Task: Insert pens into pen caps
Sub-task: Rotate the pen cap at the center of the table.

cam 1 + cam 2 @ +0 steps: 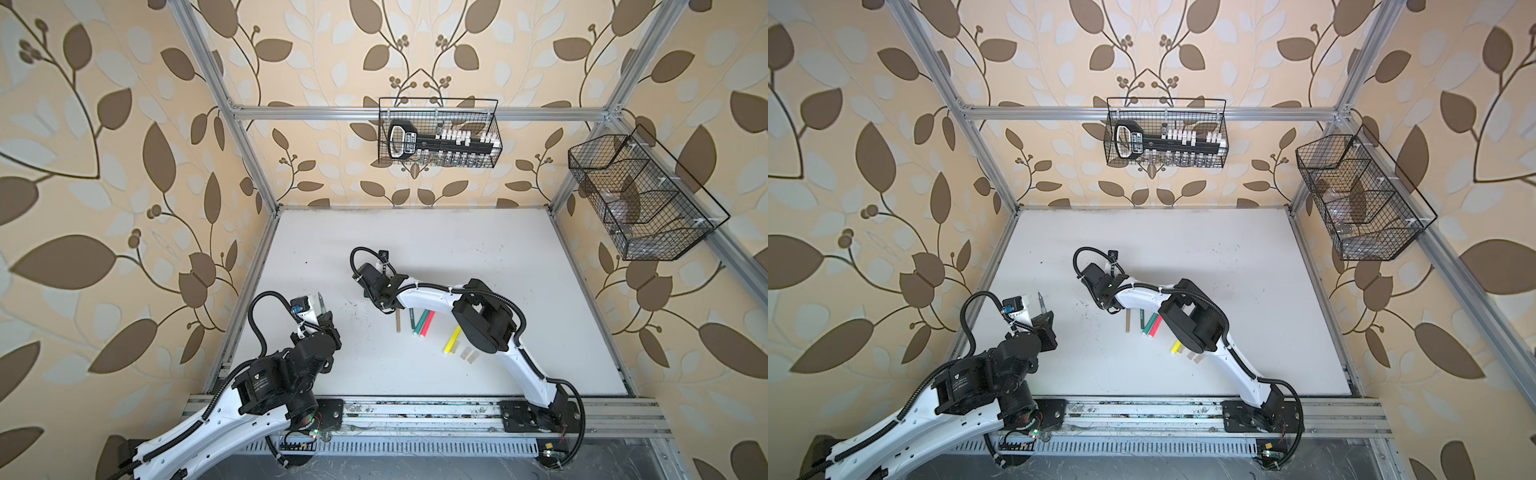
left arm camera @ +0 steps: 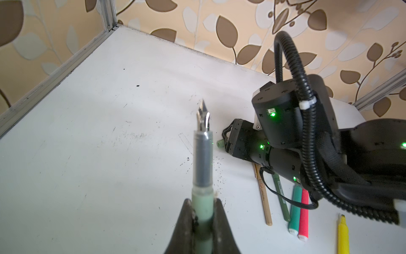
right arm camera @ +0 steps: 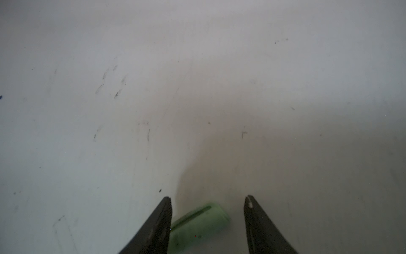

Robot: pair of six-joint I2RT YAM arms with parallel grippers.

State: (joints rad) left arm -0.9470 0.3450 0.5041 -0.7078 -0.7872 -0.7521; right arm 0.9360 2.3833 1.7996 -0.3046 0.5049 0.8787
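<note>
My left gripper (image 2: 203, 201) is shut on a grey-green pen (image 2: 202, 158), whose bare nib points away over the white table; the pen (image 1: 321, 302) shows in both top views. My right gripper (image 3: 208, 197) stands open low over the table, with a sage green pen cap (image 3: 197, 226) lying slanted between its fingers. The left wrist view shows that cap (image 2: 220, 144) at the gripper's tip. Under the right arm lie a tan pen (image 1: 398, 322), a dark green pen (image 1: 412, 318), a green marker (image 1: 422, 323), a pink-red marker (image 1: 427, 326) and a yellow marker (image 1: 452, 339). Clear caps (image 1: 469, 355) lie beside the yellow one.
A wire basket (image 1: 438, 133) with a black tool hangs on the back wall, another wire basket (image 1: 640, 199) on the right frame. Aluminium rails (image 1: 415, 411) border the table's front. The right arm's elbow (image 1: 486, 324) hangs over the pens.
</note>
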